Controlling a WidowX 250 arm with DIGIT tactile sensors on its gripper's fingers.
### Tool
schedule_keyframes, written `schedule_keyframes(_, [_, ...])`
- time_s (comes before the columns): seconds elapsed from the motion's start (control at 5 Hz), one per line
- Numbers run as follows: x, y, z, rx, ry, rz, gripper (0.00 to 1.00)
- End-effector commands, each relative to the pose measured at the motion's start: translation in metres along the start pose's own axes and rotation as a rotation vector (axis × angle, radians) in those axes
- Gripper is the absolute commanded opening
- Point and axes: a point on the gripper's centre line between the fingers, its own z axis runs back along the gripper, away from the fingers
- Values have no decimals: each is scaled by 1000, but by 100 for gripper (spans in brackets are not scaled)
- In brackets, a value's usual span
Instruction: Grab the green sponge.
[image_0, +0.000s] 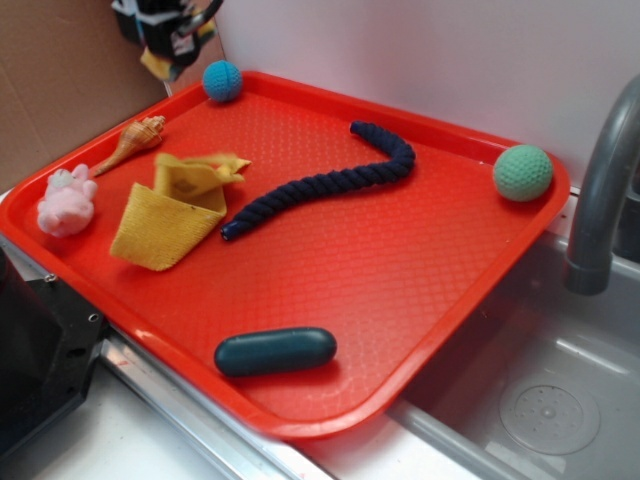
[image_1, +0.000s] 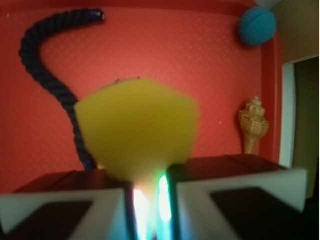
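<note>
The green sponge (image_1: 137, 132) fills the middle of the wrist view as a blurred yellow foam block, pinched at its lower end between my two fingers. Only a thin dark edge shows along its top. My gripper (image_1: 147, 185) is shut on it and holds it above the red tray (image_1: 210, 60). In the exterior view my gripper (image_0: 168, 40) hangs high at the tray's far left corner. A yellow bit of the sponge (image_0: 158, 66) pokes out below it.
On the tray (image_0: 400, 300) lie a blue knitted ball (image_0: 222, 80), a seashell (image_0: 135, 138), a crumpled yellow cloth (image_0: 172, 215), a navy rope (image_0: 320, 180), a light green ball (image_0: 522, 172), a pink plush (image_0: 67, 202) and a dark teal oblong (image_0: 275, 351). A grey faucet (image_0: 598, 200) and sink stand at the right.
</note>
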Motion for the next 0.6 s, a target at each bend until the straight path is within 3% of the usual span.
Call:
schedule_keyframes(0.0, [-5, -27, 44, 16, -16, 89, 0])
schedule_keyframes(0.4, [-41, -40, 78, -90, -50, 122, 0])
